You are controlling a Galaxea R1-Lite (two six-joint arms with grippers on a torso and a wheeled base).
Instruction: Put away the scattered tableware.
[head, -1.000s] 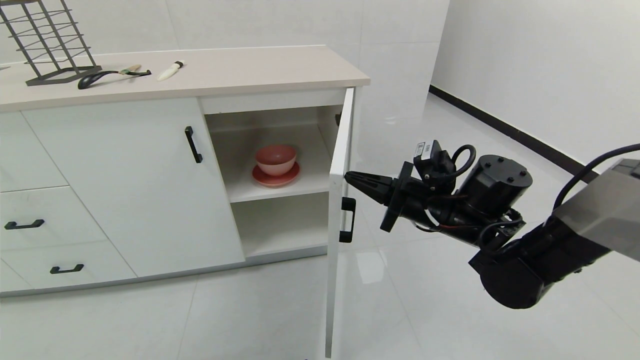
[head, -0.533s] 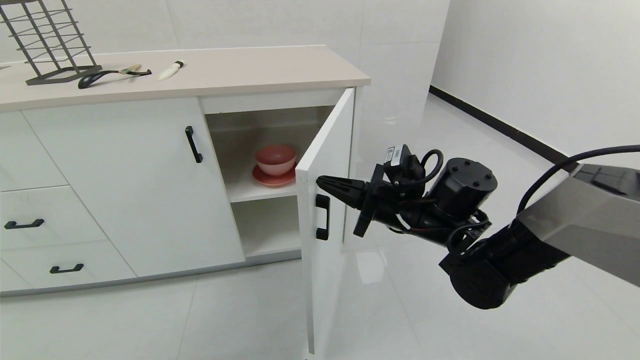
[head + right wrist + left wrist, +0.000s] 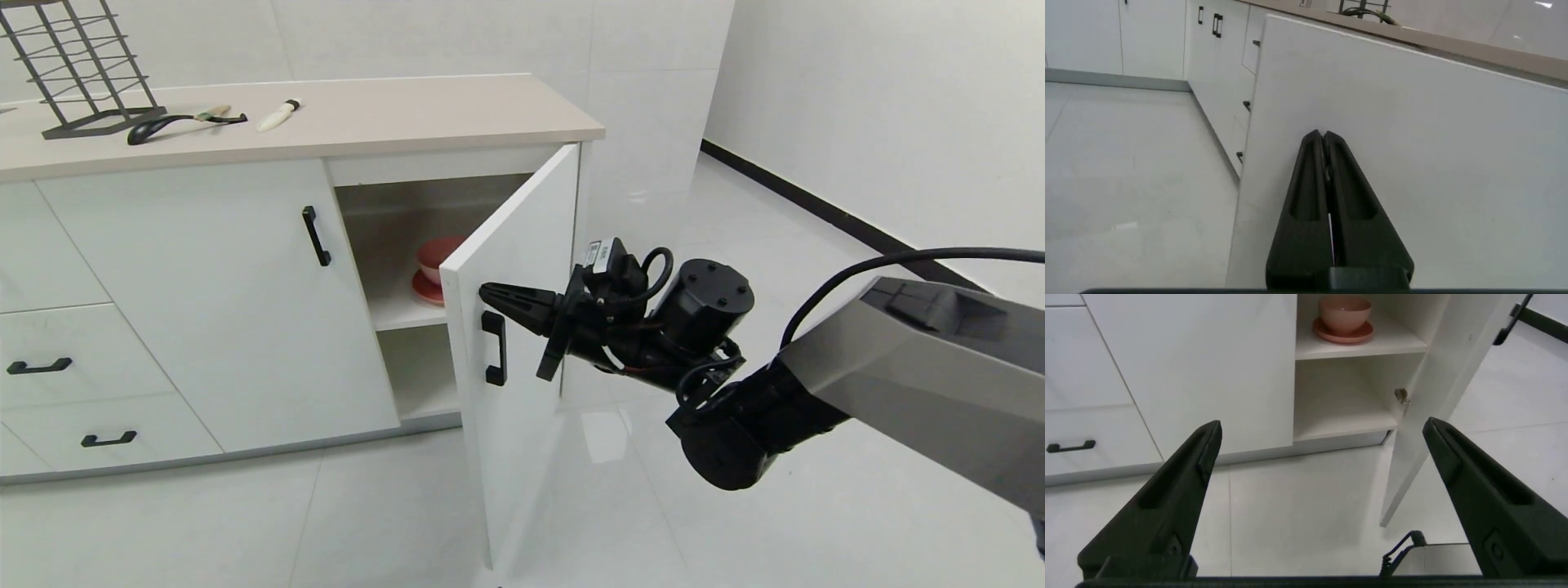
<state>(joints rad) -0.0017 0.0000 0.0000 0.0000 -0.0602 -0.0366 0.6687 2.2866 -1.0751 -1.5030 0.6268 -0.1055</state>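
Your right arm [image 3: 914, 367] comes in from the right side of the head view. Its grey forearm slopes down to a black joint, and from there the black wrist [image 3: 706, 306] angles up and to the left. The right gripper [image 3: 486, 289] points forward and leftward, nearly level, its two fingers [image 3: 1308, 188] pressed flush together into one narrow wedge. Your left gripper [image 3: 1321, 425] is nearly level in its own wrist view. Its two black prongs are spread wide apart and hold nothing.
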